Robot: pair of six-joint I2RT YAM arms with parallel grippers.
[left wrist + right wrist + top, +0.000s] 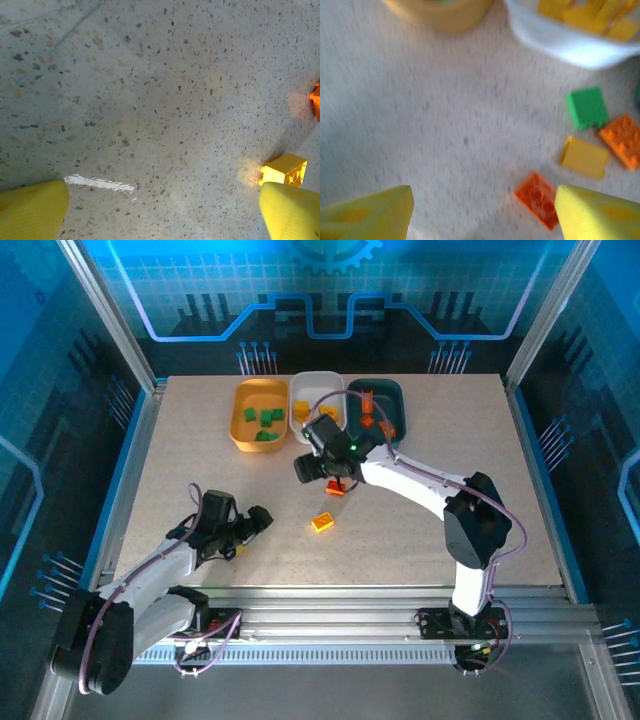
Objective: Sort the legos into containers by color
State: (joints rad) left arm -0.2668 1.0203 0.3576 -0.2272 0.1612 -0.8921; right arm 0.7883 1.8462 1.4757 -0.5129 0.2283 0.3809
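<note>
Step, as judged: collecting loose plastic toy bricks (585,157) from the speckled table (200,470). Right gripper (482,212), spread and empty, hovers beside an orange-red brick (539,199) near the white shallow plastic tray (560,42); left gripper (160,215), spread wide, sits beside a lone yellow brick (283,170). Next move likely calls for centring over one brick, then closing.

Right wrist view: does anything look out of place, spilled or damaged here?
Nothing looks damaged. A small green plastic brick, a yellow brick and two orange-red bricks lie loose on the speckled tabletop near the white plastic tray, outside any container and not yet sorted.
</note>
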